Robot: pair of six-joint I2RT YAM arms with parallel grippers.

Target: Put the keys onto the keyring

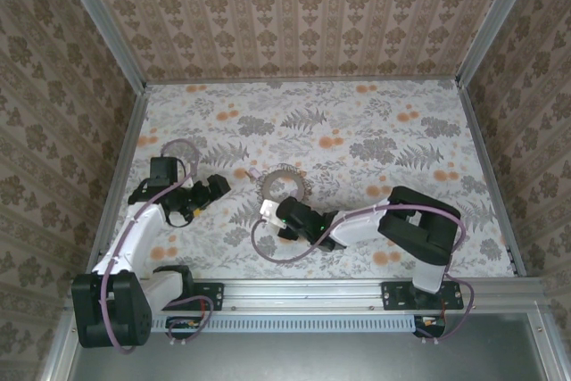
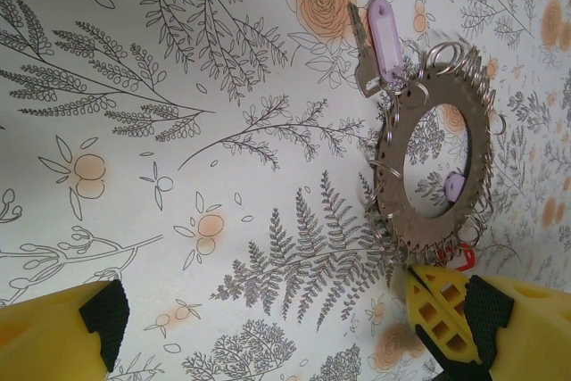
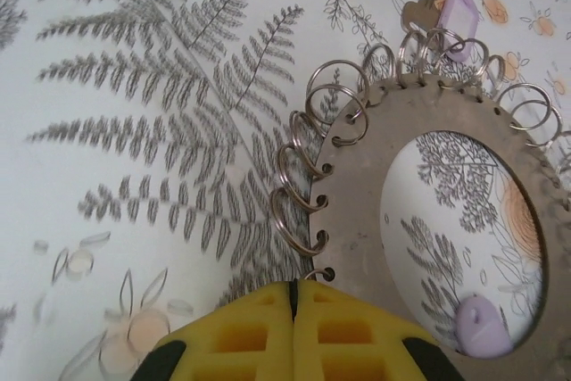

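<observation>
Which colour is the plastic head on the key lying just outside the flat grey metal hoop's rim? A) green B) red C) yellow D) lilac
D: the small metal key beside the flat grey metal hoop has a pale lilac plastic head.

Beige damask wallpaper (image 1: 303,15) is covering the three walls (image 1: 36,86). A floral cloth (image 1: 375,118), grey ferns and orange blooms, is lying over the table (image 1: 428,95), aluminium rails (image 1: 486,158) framing its edges. Light is falling evenly.
</observation>
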